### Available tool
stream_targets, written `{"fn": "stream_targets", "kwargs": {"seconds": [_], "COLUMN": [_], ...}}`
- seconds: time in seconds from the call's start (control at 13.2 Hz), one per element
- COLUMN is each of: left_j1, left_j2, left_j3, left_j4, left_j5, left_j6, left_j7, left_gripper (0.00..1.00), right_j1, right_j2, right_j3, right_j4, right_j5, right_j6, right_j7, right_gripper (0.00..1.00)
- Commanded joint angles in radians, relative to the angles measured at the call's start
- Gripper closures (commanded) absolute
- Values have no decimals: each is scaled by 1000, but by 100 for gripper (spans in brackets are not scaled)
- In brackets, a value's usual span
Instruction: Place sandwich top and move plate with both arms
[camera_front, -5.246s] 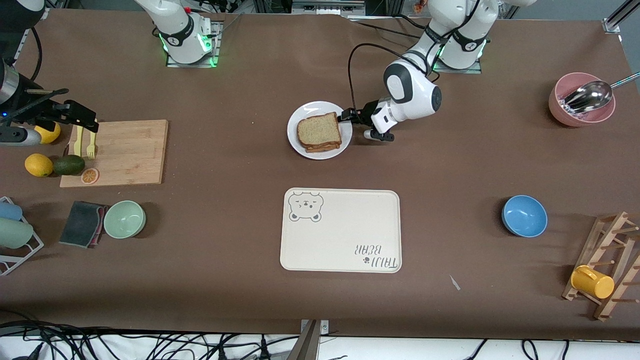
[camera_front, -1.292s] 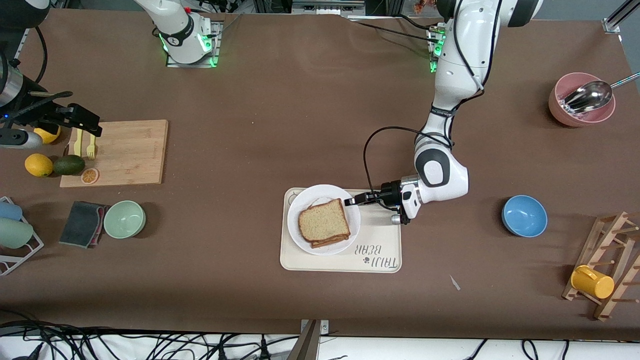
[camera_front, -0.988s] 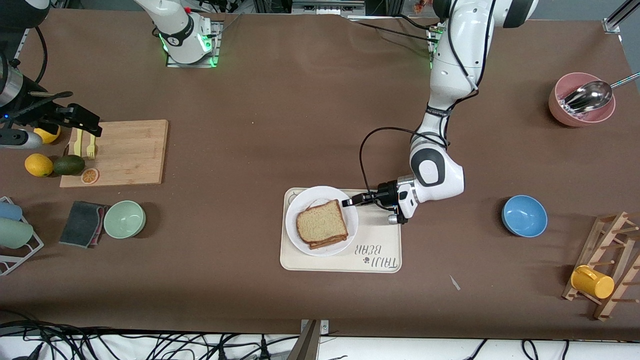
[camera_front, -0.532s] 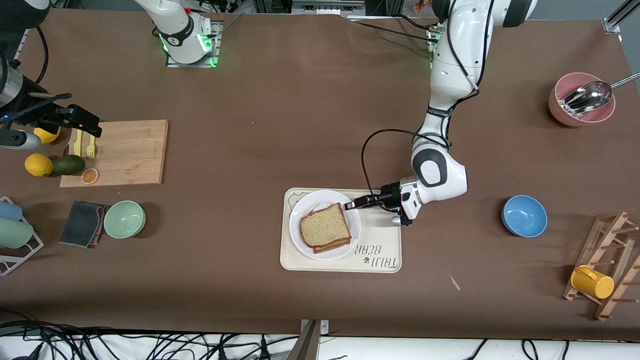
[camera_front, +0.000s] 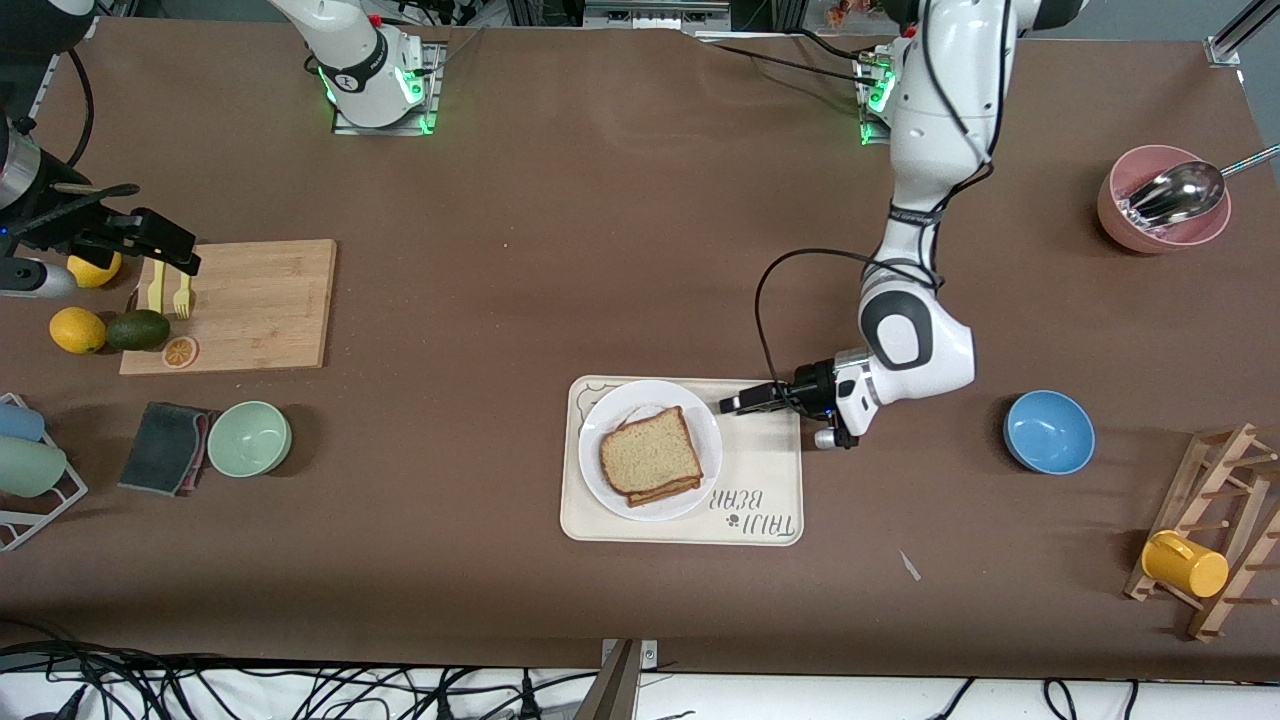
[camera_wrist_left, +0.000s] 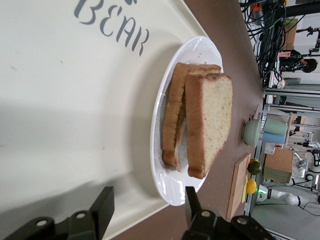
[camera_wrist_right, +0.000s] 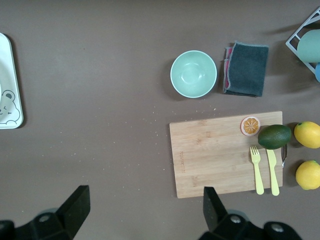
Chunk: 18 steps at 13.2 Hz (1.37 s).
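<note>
Plate (camera_front: 650, 450) with sandwich top (camera_front: 650, 460) rests on cream tray (camera_front: 760, 480), at tray's bear-drawing end; top slice lies on lower slice.

Left gripper (camera_front: 732, 405) has pulled back from plate rim since half second ago; now just beside rim, seemingly not touching. Fingers (camera_wrist_left: 102, 210) parted, holding nothing. Earlier they pinched rim.

Plate position unchanged.

Right gripper (camera_front: 160, 245) waits over cutting board (camera_front: 250, 300) at right arm's end of desk, fingers (camera_wrist_right: 77, 205) spread wide, empty.
</note>
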<state>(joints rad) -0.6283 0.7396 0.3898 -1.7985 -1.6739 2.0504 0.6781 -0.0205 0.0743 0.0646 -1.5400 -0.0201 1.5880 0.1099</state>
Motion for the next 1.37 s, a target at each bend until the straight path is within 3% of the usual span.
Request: {"fn": "stream_targets", "kwargs": {"seconds": [0.0,0.23,0.38,0.46,0.61,0.76,0.91,1.06,1.29], "left_j1": [10,91,172,249,402,487,602,616,650], "left_j2": [-211,-337,-452,-509,-601,-612,-614,-655,-687], "left_j3": [-8,-63,-196,-278,-369,-385,-445,-451,-448], "left_j4": [-151,-174,-272,-342,-421,-415,-404,-369,-299], "left_j5": [120,407,585,606,612,626,852,1069,1221], "left_j6": [11,48,190,226,226,226,224,196,82], "left_j7": [-65,-223,-275,-275,-273,-267,-267,-276,-278], "left_gripper": [0,0,0,0,0,0,0,0,0], "right_j1": [1,1,1,2,4,4,4,2,2], "right_j2": [28,55,55,55,48,47,47,47,47], "right_j3": [0,0,0,0,1,1,1,1,1], "right_j4": [53,100,100,100,92,86,87,87,87], "right_j5": [0,2,0,-1,-3,-1,0,0,-1], "right_j6": [-14,-49,-49,-49,-51,-62,-60,-59,-57], "right_j7": [-2,-1,7,10,43,57,57,56,42], "right_gripper": [0,0,0,0,0,0,0,0,0]}}
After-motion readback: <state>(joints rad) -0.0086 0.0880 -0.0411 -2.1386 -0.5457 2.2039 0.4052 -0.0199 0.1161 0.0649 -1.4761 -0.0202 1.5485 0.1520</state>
